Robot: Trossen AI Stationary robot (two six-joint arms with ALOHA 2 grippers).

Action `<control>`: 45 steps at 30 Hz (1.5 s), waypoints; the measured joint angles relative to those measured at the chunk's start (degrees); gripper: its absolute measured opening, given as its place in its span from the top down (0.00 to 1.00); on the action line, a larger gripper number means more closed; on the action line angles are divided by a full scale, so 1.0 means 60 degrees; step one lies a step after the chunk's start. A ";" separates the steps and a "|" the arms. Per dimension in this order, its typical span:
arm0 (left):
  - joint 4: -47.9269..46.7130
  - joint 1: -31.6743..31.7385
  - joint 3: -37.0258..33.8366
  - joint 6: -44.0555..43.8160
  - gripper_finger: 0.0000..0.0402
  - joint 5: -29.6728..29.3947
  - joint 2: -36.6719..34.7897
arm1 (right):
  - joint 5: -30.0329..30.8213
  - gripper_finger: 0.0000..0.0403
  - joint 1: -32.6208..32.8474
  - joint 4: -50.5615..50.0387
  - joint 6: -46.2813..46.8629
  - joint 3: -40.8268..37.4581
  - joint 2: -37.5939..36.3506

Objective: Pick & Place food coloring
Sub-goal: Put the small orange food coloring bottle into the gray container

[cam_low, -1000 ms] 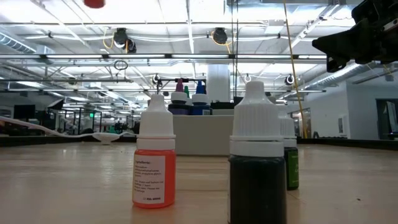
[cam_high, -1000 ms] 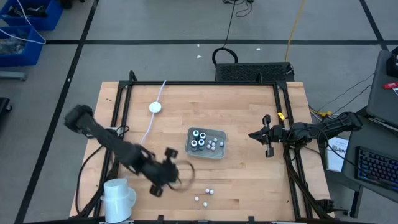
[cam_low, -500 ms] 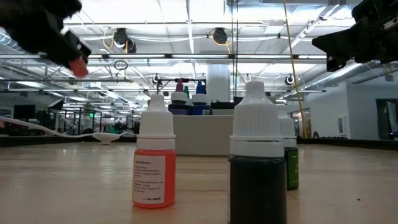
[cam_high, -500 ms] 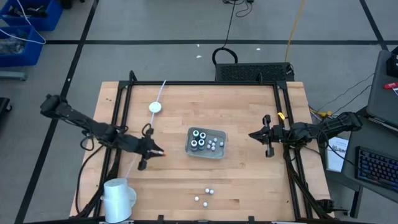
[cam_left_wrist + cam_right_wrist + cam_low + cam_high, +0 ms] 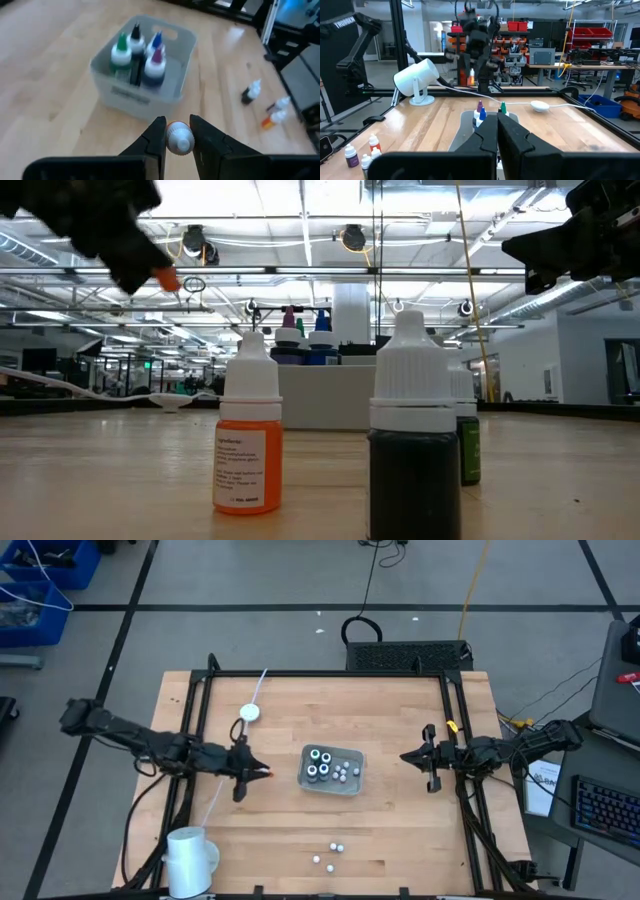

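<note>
Small print on the orange-bodied, white-capped food coloring bottle's [image 5: 249,434] label, unreadable. The grey plastic tray [image 5: 331,771] at frame centre holds several bottles. My left gripper [image 5: 178,138], left of it, is clamped on an orange white-tipped bottle [image 5: 179,138]. My right gripper [image 5: 407,756] waits at the right, pressed together.

From my left wrist camera I see my left gripper [image 5: 178,136] clamped on a small white-capped bottle [image 5: 179,138], its cap facing the lens; just beyond the fingers [image 5: 156,134] sits the grey tray [image 5: 131,94] on the wooden table [image 5: 45,65], holding four upright bottles with green [image 5: 120,53], black [image 5: 135,34], blue [image 5: 156,40] and purple [image 5: 155,61] tips. Well apart from the tray, four more bottles [image 5: 251,92] stand loose on the wood; one is dark-bodied, one orange [image 5: 272,119].
</note>
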 joint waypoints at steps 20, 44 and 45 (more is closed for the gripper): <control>-0.2974 0.1487 0.9834 0.3542 0.83 0.0922 0.8671 | 0.0011 1.00 -0.0002 -0.0115 0.0207 0.0003 0.0015; -0.3754 0.2590 1.1522 0.3986 0.83 0.1614 1.2000 | 0.0000 1.00 -0.0001 -0.0779 0.0533 0.0000 0.0018; -0.3661 0.2585 1.1522 0.4041 0.83 0.1661 1.2000 | 0.0000 1.00 0.0000 -0.0753 0.0533 0.0004 0.0018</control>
